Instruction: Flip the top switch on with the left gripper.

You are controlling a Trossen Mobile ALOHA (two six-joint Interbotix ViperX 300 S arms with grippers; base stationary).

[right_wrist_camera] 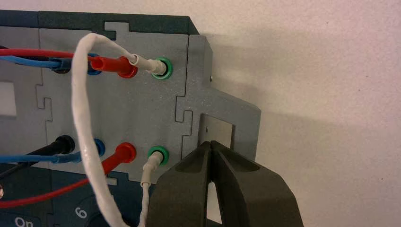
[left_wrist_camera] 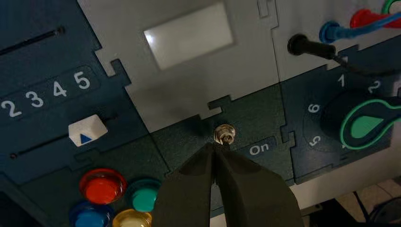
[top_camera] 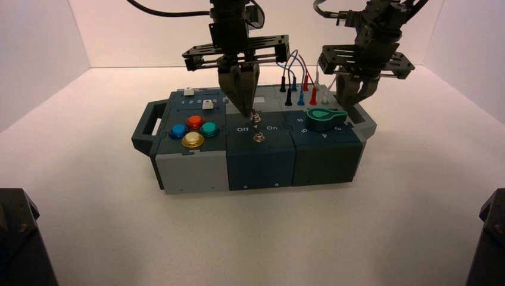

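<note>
The left gripper (top_camera: 246,112) hangs point-down over the middle of the box (top_camera: 196,173), its two fingers (left_wrist_camera: 189,189) pressed together into a V with nothing between them. In the left wrist view the closed tip (left_wrist_camera: 213,147) sits just beside the top switch (left_wrist_camera: 224,134), at or very near its collar; whether they touch cannot be told. That switch is a tiny silver toggle in the dark centre panel, with "On" (left_wrist_camera: 258,149) printed next to it, and which way its lever leans is not plain. In the high view a second toggle (top_camera: 258,137) stands nearer the front of the same panel, between the words "Off" and "On". To the box's left are four round buttons: red (top_camera: 195,122), blue (top_camera: 178,131), green (top_camera: 209,128) and yellow (top_camera: 192,140), with a white slider tab (left_wrist_camera: 87,130) behind them below the numbers 2 to 5. To the right sits the green knob (top_camera: 326,117) inside its ring of numbers, and behind it the plugged wires (top_camera: 301,83). The right gripper (top_camera: 356,101) hovers over the box's far right corner, its fingers likewise closed tip to tip and empty, near a green socket (right_wrist_camera: 158,154).
</note>
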